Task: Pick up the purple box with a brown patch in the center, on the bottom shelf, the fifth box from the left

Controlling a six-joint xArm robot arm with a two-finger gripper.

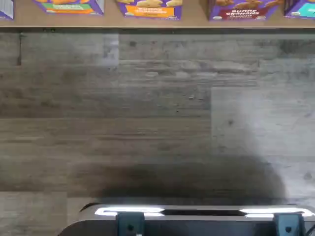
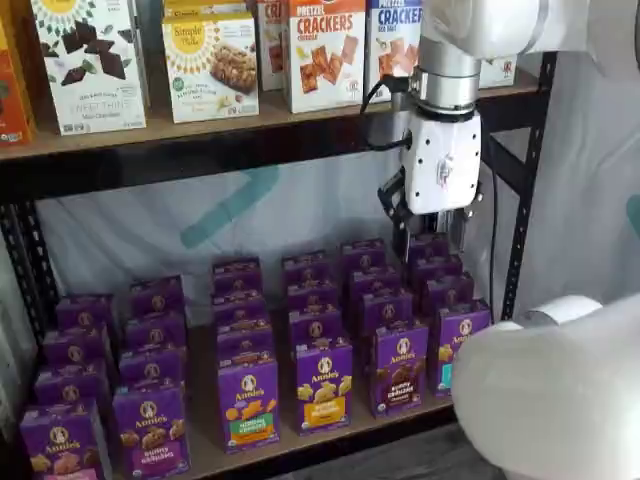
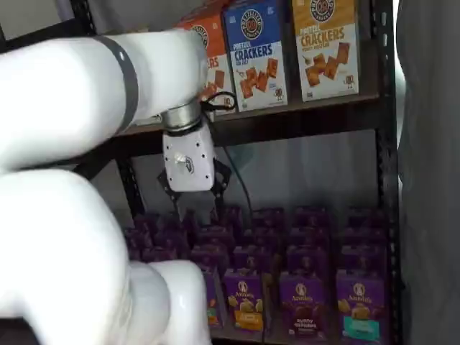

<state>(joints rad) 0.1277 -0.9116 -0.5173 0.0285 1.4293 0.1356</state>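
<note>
The purple box [image 2: 400, 370] with a brown band stands in the front row of the bottom shelf [image 2: 205, 455], between an orange-yellow-banded carton [image 2: 323, 385] and a teal-banded one [image 2: 458, 348]. It also shows in a shelf view as the purple box [image 3: 302, 302], and in the wrist view as the purple box [image 1: 241, 10], cut off at the frame edge on the shelf board [image 1: 197, 22]. My gripper [image 2: 430, 235] hangs in front of the rack, between the two boards and well above the cartons. In both shelf views the gripper [image 3: 194, 198] is open, with nothing between its black fingers.
Rows of similar purple cartons [image 2: 235, 330] fill the bottom shelf behind the front row. Cracker boxes [image 2: 325, 50] stand on the upper board [image 2: 250, 125]. My white arm [image 3: 79, 215] blocks much of the shelf views. Grey plank floor [image 1: 147, 123] and a dark mount [image 1: 197, 221] show in the wrist view.
</note>
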